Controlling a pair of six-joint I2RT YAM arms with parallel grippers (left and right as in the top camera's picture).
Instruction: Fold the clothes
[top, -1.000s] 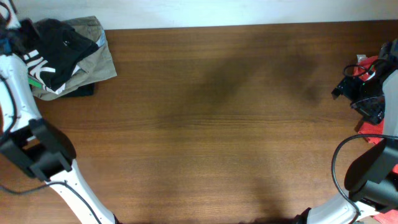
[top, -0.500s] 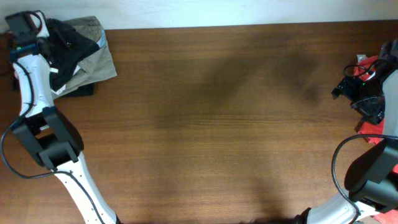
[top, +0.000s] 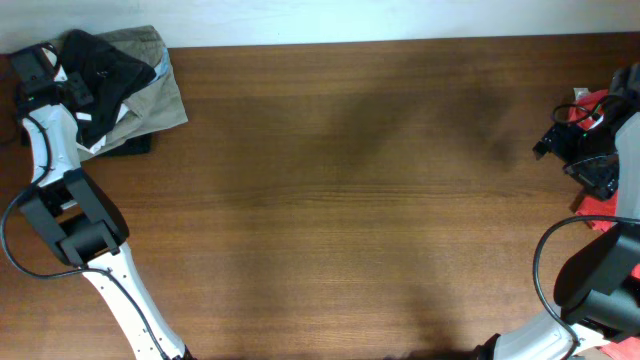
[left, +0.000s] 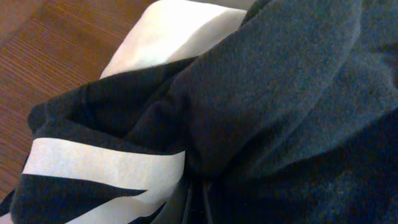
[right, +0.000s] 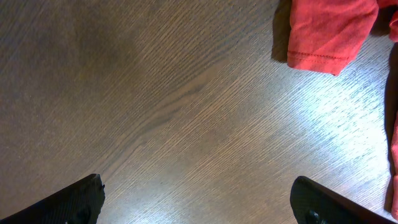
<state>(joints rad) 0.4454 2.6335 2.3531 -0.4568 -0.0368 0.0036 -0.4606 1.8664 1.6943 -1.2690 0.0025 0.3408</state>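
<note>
The black T-shirt (top: 108, 66) with white lettering lies bunched on a pile at the table's far left corner. It fills the left wrist view (left: 280, 93), with white letter strokes (left: 106, 168) at the lower left. My left gripper (top: 72, 88) is down in the shirt. Its fingers are buried in the cloth, and the folds run together at the jaws (left: 202, 205), so it looks shut on the shirt. My right gripper (top: 552, 142) is open and empty above bare wood (right: 199, 199) at the far right.
A khaki garment (top: 162, 100) lies under the black shirt, with a dark item (top: 130, 146) below it and a white piece (left: 180, 31) showing under the shirt. Red cloth (right: 329, 31) lies beside the right gripper at the table's right edge (top: 600, 100).
My left arm has lowered at the pile and its gripper has gone down into the black shirt. The shirt is more bunched and its lettering is mostly covered. The right arm has not moved.
</note>
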